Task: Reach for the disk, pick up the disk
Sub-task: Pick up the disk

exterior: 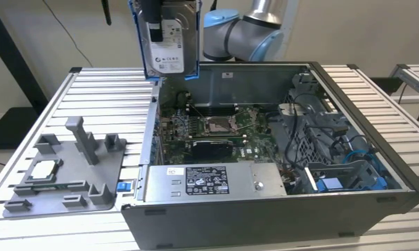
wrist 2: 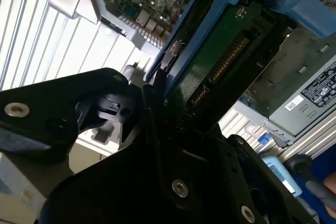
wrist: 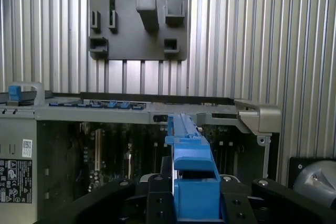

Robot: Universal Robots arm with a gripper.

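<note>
Disk (exterior: 171, 49) in claw (exterior: 153, 32), over open PC case (exterior: 265, 222)

Table (exterior: 104, 94): is carrying the computer case and the fixture tray.
Computer case (exterior: 265, 225): is lying open on the table, towards the exterior view's right.
Motherboard (exterior: 209, 125): is lying on the case floor, with the power supply (exterior: 209, 180) sitting in front of it against the near wall.
Fixture tray (exterior: 69, 172): is resting on the table just beside the case, at the exterior view's left, and a chip (exterior: 43, 170) is sitting on it.
Disk (exterior: 171, 47): is hanging upright above the case's far corner at the exterior view's left, clamped in the gripper (exterior: 155, 31).
Robot arm (exterior: 244, 31): is standing behind the case.
</note>
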